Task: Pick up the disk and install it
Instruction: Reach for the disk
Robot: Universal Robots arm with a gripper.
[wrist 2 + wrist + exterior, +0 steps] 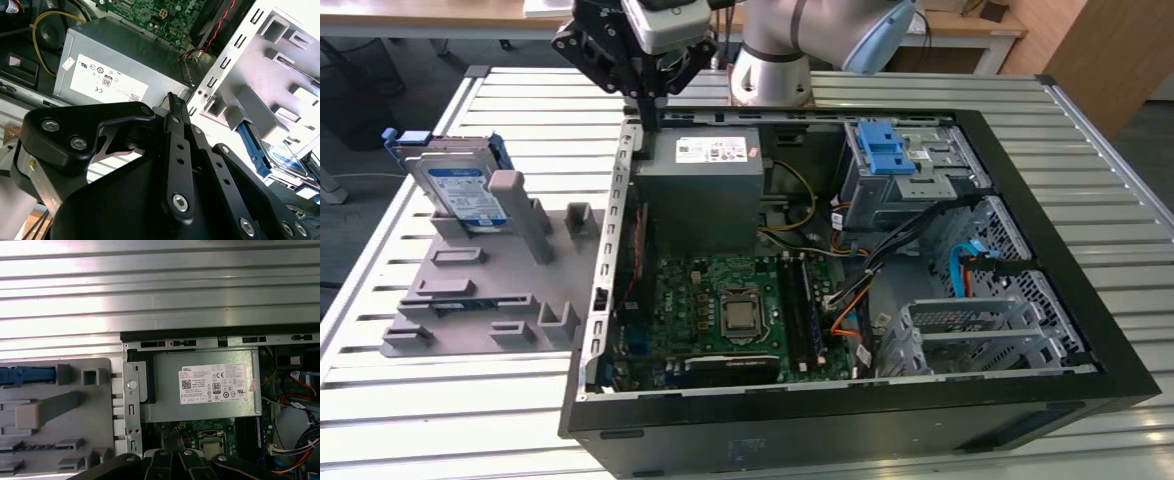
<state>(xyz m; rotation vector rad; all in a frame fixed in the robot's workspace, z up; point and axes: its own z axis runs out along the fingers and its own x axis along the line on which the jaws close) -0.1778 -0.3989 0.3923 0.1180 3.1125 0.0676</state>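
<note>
**Fig. 1 — Claw over the case wall, disk unclaimed in its rack**

My gripper (647,118) hangs above the wall of the open computer case (1067,250) that faces the rack, just beside the grey power-supply box (707,185); its 2 fingers (176,145) lie pressed together with nothing between them. The disk (460,185) stands upright in the grey rack (480,290) on the slatted table (427,420), at the exterior view's left, well apart from me; in the first wrist view 1 strip of its blue carrier frame (25,375) shows at the rack's end. Hazards, as I judge them — (1) a descent from here would drive the fingertips onto the case wall or the power-supply box; (2) meeting the disk with fingers closed would topple it rather than grip it; (3) the rack's post (507,195) stands just beside the disk, so a skewed approach could jam; (4) loose cables (854,265) could snag the disk near the perforated cage (921,180).
</note>
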